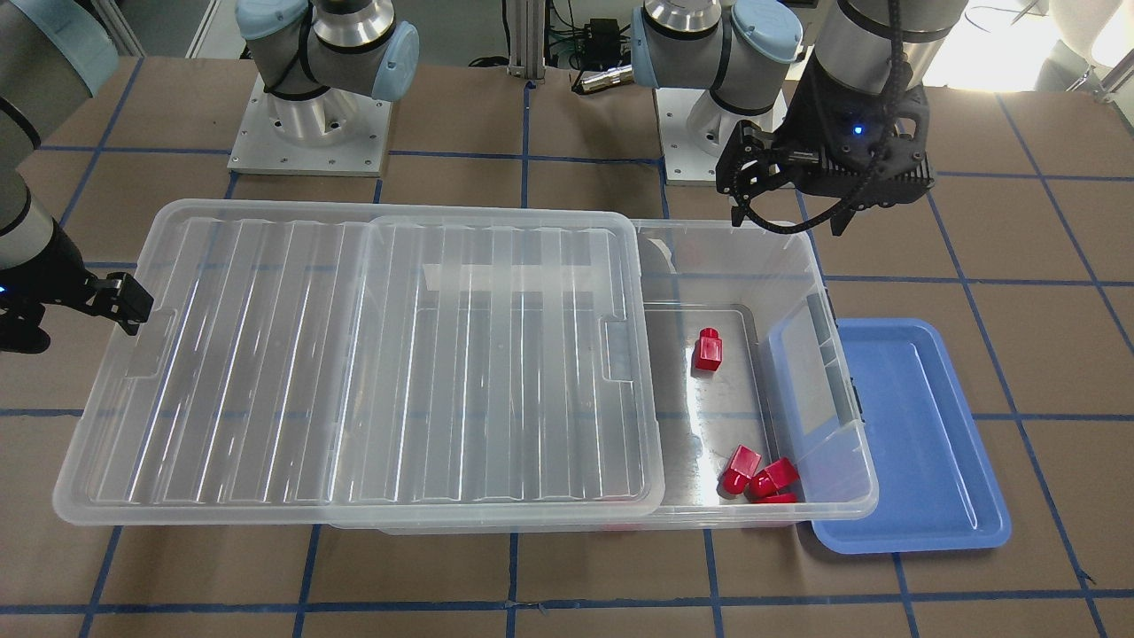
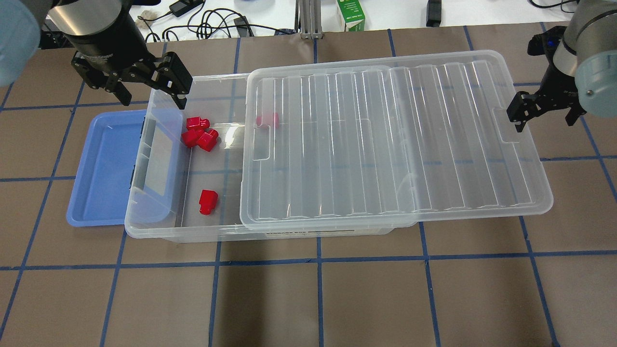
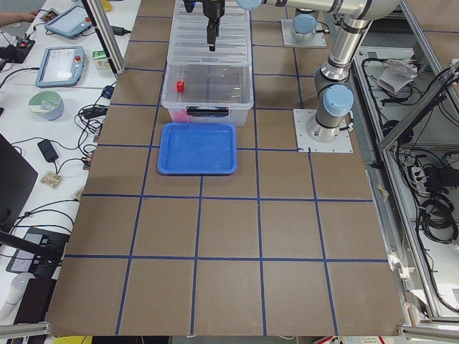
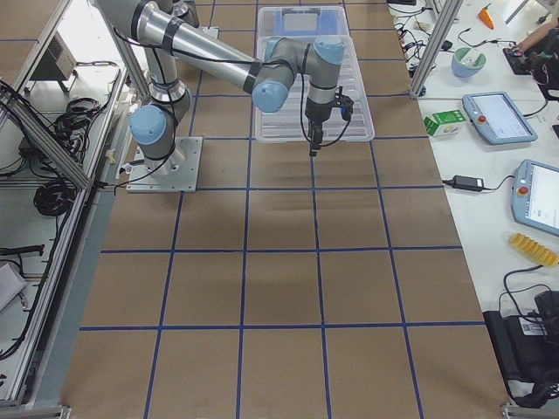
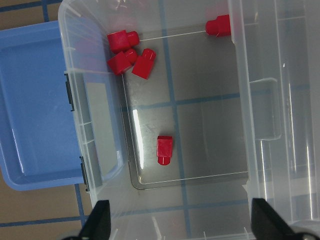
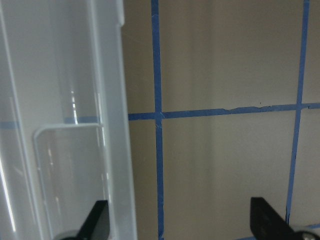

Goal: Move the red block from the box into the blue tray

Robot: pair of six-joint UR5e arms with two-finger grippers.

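Observation:
The clear box (image 2: 159, 230) lies across the table, its ribbed lid (image 2: 385, 144) slid toward my right so the left end is uncovered. One red block (image 2: 208, 201) lies alone on the box floor (image 5: 164, 150). A cluster of three red blocks (image 2: 200, 135) sits in the far corner, and another (image 2: 267, 120) lies under the lid's edge. The blue tray (image 2: 101, 168) lies empty against the box's left end. My left gripper (image 2: 149, 91) is open and empty above the box's uncovered left end. My right gripper (image 2: 542, 113) is open and empty beside the lid's right edge.
A brown table mat with a blue tape grid surrounds the box. The arm bases (image 1: 310, 133) stand behind it. Cables and a green carton (image 2: 351, 14) lie past the far edge. In the right wrist view the lid's rim (image 6: 112, 125) is at the left.

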